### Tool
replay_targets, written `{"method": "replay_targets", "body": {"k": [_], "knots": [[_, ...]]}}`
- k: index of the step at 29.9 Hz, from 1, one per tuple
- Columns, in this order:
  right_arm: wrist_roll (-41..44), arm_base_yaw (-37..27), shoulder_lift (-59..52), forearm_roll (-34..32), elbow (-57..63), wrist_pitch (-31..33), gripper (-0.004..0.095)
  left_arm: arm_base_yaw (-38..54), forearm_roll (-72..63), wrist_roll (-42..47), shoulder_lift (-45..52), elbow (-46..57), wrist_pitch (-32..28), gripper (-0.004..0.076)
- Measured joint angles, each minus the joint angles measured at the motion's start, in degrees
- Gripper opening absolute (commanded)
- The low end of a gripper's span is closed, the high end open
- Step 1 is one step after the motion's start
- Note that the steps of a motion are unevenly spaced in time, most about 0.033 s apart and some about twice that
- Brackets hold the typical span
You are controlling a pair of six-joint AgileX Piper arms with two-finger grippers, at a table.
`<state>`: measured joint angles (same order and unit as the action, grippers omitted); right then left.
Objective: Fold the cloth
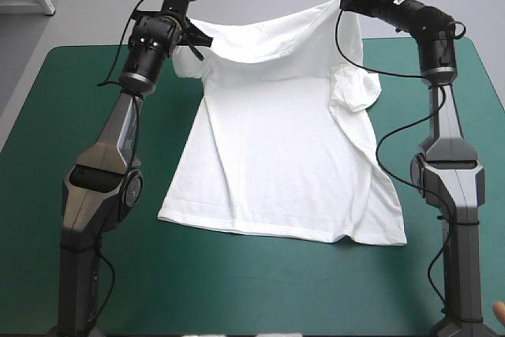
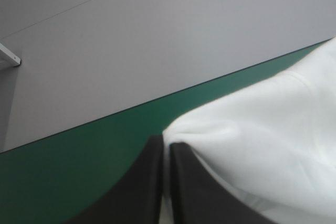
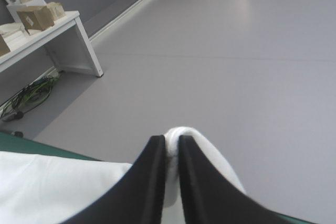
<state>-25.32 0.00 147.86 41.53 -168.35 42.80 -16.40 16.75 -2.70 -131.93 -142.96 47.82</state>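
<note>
L hand (image 2: 165, 142), R hand (image 3: 170, 139) — pinching T-shirt (image 1: 276, 140)

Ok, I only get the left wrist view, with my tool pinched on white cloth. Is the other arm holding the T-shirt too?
Observer: Yes, the right tool is shut on the T-shirt at its far end.
Operator: Is the whole shirt in the air?
Observer: No, its hem lies on the teal-green cover.
Operator: Hanging evenly?
Observer: No, the side below the right tool is bunched and folded over.
</note>
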Motion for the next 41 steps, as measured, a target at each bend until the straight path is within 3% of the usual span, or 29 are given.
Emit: {"method": "replay_targets", "body": {"k": [3, 4, 7, 9, 15, 19, 28, 35, 41], "knots": [[-0.06, 0.41, 2.04, 0.09, 0.0, 1.79, 0.055, 0.07, -0.41, 0.74, -2.56, 0.0, -2.47, 0.0219], [-0.08, 0.57, 2.57, 0.09, 0.0, 2.38, 0.0609, 0.07, -0.54, 1.31, -3.34, 0.0, -3.24, 0.03], [0.14, 0.88, 3.21, -0.22, 0.0, 4.61, 0.0624, 0.07, -0.69, 2.7, -4.78, 0.05, -5.0, 0.0479], [1.57, 0.88, 3.06, -0.35, 0.0, 6.05, 0.0609, 0.07, -0.81, 3.0, -5.06, 0.05, -4.89, 0.0553], [8.73, 0.88, -1.37, -4.04, 0.0, 17.83, 0.0493, -0.44, -0.35, 0.59, -2.03, 0.05, 1.29, 0.0557], [13.3, 0.88, -6.48, -5.76, 0.0, 25.79, 0.0466, -2.06, -0.03, -1.24, 3.96, -0.85, 7.73, 0.0557], [21.09, 0.88, -15.63, -5.6, -0.05, 27.9, 0.0468, -8.06, 0.17, -7.03, 17.84, -1.79, 23.49, 0.0557], [23.34, 0.88, -21.66, -5.76, -0.05, 28.19, 0.0468, -10.02, -5.41, -7.66, 24.51, 2.71, 23.51, 0.0557], [22.01, 0.88, -27.13, -5.88, 4.91, 28.29, 0.0468, -10.08, -8.95, -8.56, 31.62, 18.95, 23.51, 0.0505]]}}
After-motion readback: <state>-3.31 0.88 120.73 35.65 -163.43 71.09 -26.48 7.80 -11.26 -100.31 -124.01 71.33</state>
